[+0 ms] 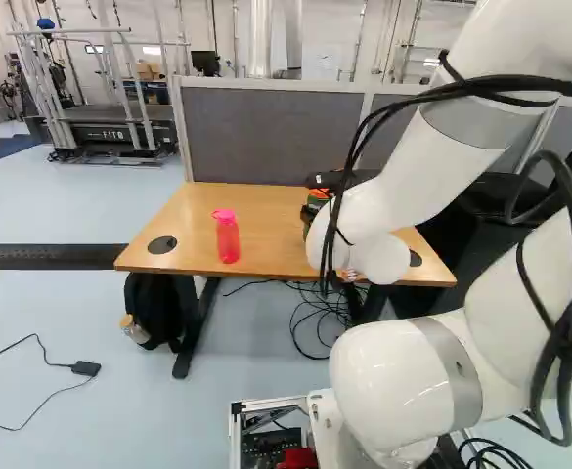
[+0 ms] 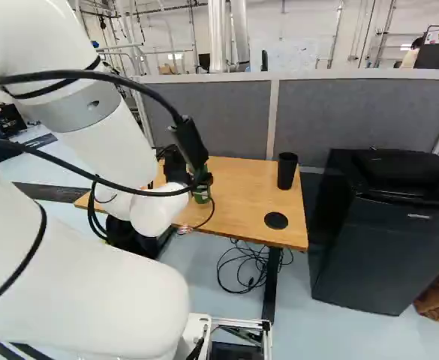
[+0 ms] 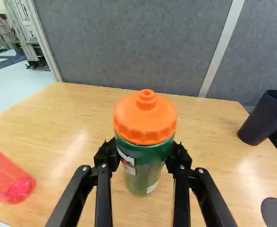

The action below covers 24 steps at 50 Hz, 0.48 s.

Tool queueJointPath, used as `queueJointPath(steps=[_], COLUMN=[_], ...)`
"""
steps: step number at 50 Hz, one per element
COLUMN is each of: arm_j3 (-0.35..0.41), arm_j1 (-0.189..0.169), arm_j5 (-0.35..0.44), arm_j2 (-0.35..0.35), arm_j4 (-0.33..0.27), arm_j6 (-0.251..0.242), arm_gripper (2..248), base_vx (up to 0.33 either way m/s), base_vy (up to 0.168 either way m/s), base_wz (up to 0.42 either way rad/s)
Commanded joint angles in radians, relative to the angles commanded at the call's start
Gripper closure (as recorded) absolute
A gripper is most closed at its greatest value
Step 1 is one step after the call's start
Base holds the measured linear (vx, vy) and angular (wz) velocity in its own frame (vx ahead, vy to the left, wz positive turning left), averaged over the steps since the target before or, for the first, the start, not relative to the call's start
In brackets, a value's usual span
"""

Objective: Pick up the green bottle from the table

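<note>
Green, orange-capped cylindrical bottle (image 3: 147, 163) stands between the fingers of the black metal pincer (image 3: 145, 153), gripped from both sides. Reach and grasp look done; the lift remains, as its base seems to rest on the light-brown wooden desk (image 3: 76, 118) below the pincer.

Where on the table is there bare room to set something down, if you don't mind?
The table has bare wood between the pink bottle and the green bottle, and between the green bottle and the black cup. It is crowded at the green bottle, with the gripper shut on it.
</note>
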State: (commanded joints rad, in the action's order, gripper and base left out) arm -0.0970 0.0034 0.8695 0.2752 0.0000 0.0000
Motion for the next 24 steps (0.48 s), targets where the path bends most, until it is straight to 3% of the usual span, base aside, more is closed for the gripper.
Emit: queueJointPath(steps=[24], arm_j3=[0.010], arm_j1=[-0.003], arm_j5=[0.003], arm_j2=[0.004], arm_j4=[0.000], arm_j6=[0.000], arm_gripper=[238], base_vx=[0.000], base_vy=[0.000], base_wz=[0.000])
